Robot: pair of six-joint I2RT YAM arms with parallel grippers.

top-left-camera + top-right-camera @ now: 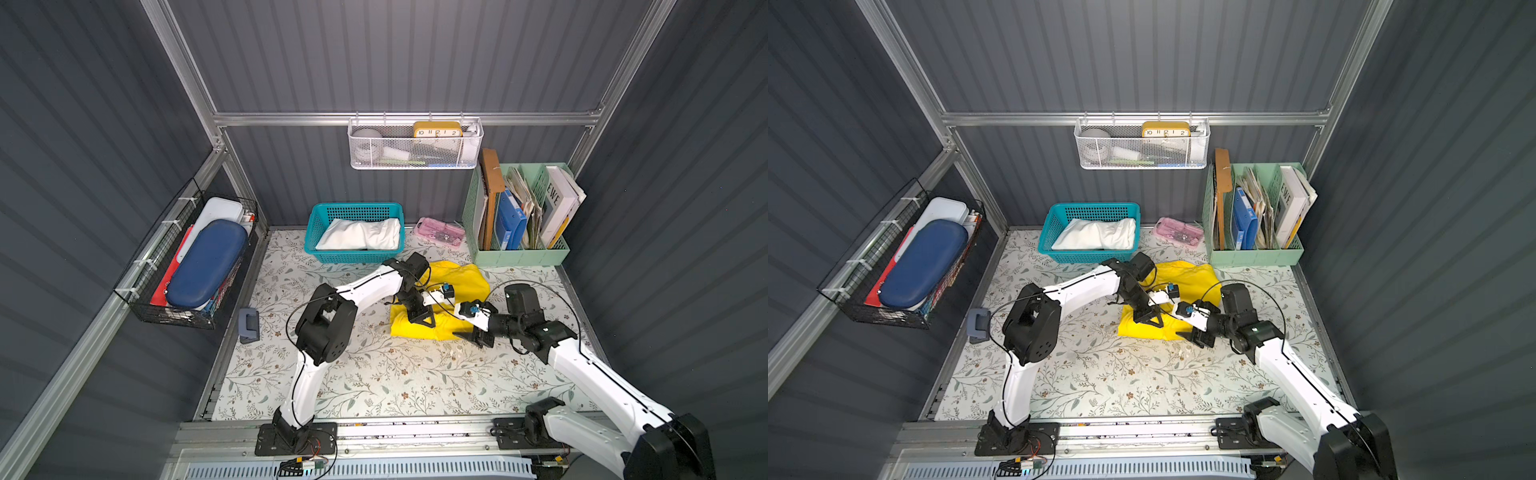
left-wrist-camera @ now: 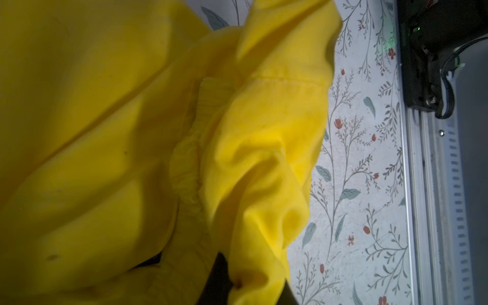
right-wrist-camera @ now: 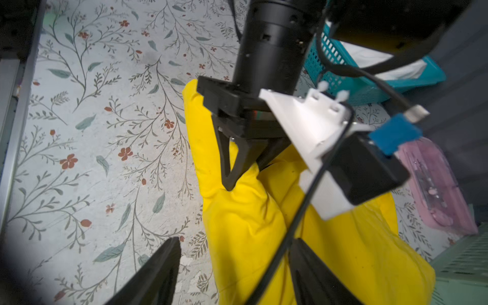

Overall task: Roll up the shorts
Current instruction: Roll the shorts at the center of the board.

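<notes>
The yellow shorts (image 1: pixel 461 278) (image 1: pixel 1187 274) lie bunched and partly folded on the flowered table, right of centre. My left gripper (image 1: pixel 420 319) (image 1: pixel 1148 318) (image 3: pixel 232 182) is shut on a fold at their near left part. Yellow cloth (image 2: pixel 105 132) fills the left wrist view and wraps that gripper's (image 2: pixel 250 286) fingers. My right gripper (image 1: pixel 471 336) (image 1: pixel 1192 336) (image 3: pixel 235 248) stands open at the shorts' near right edge, and the yellow cloth (image 3: pixel 250 224) lies well below its spread fingers. The white shorts (image 1: pixel 361 235) (image 1: pixel 1096 235) lie in the teal basket (image 1: pixel 355 205) (image 1: pixel 1092 205) at the back.
A pink case (image 1: pixel 440 233) and a green file holder (image 1: pixel 519 253) stand behind the yellow shorts at the back right. A grey-blue hole punch (image 1: pixel 248 324) sits at the table's left edge. A metal rail (image 1: pixel 415 432) carries both arm bases along the front.
</notes>
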